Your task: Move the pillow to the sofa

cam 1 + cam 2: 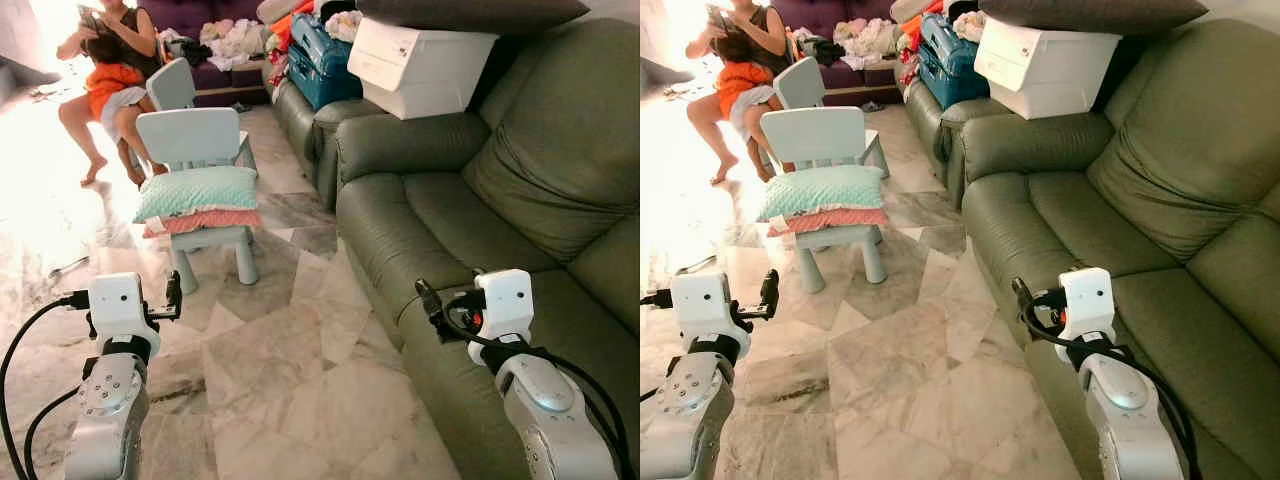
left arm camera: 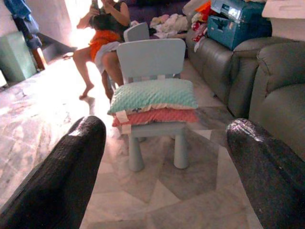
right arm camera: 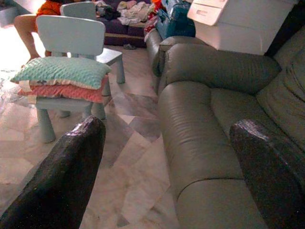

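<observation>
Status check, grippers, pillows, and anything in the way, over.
Left gripper and right gripper open, empty. Mint pillow stacked on pink pillow on chair. Sofa seat free; floor path open.

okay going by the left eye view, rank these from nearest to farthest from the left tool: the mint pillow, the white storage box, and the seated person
1. Mint pillow: atop the pink pillow on the small chair, straight ahead of the left tool.
2. Seated person: beyond the chair, by the bright doorway.
3. White storage box: far right, on the sofa's arm.
</observation>
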You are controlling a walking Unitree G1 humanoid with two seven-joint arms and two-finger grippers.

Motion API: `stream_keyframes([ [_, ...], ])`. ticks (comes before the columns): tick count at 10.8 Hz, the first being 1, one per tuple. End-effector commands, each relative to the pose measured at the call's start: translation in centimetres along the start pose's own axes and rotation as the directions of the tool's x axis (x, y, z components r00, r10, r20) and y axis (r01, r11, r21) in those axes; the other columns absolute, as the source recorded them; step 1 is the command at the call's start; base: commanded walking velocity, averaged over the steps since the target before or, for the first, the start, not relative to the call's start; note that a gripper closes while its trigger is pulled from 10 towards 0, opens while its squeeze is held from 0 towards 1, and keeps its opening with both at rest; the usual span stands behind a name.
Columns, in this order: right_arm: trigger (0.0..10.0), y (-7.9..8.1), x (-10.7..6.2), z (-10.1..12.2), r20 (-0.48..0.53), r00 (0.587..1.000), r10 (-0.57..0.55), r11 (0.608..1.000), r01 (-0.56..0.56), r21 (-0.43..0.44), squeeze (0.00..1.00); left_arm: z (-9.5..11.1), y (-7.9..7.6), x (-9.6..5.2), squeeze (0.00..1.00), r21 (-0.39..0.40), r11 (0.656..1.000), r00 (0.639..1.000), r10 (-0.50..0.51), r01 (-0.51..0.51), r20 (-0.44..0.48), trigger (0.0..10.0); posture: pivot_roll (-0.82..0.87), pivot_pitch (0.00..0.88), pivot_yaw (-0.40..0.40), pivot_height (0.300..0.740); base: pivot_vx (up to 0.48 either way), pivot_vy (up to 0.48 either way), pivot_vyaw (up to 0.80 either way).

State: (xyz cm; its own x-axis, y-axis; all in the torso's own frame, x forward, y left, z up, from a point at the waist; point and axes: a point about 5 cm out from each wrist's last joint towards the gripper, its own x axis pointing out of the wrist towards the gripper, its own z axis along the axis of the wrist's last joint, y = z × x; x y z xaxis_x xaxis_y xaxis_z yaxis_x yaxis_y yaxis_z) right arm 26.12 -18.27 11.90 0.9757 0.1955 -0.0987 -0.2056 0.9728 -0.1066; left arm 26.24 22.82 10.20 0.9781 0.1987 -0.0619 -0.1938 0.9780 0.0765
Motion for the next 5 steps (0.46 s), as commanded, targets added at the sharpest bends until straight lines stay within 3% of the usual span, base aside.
stream_keyframes([
  [1, 10.0, -0.09, 0.04, 0.5, 0.012, 1.0, 0.001, 1.0, -0.001, -0.024, 0.0, 0.41, 0.11, 0.17, 0.0, -0.017, 1.0, 1.0, 0.005, -0.004, 0.005, 10.0, -0.12, 0.0, -0.02, 0.74, 0.0, 0.0, 0.0],
  [3, 10.0, 0.0, 0.07, 0.5, 0.018, 1.0, -0.002, 1.0, 0.003, -0.012, 0.0, 0.41, 0.18, 0.17, 0.0, -0.021, 1.0, 1.0, 0.003, -0.003, 0.0, 10.0, -0.11, 0.0, -0.019, 0.74, 0.0, 0.0, 0.7],
  [5, 10.0, 0.02, 0.04, 0.47, 0.019, 1.0, -0.007, 1.0, 0.007, 0.001, 0.0, 0.45, 0.08, 0.14, 0.0, -0.05, 0.999, 1.0, -0.017, 0.017, 0.0, 10.0, -0.11, 0.0, -0.02, 0.74, 0.0, 0.0, 0.0],
])
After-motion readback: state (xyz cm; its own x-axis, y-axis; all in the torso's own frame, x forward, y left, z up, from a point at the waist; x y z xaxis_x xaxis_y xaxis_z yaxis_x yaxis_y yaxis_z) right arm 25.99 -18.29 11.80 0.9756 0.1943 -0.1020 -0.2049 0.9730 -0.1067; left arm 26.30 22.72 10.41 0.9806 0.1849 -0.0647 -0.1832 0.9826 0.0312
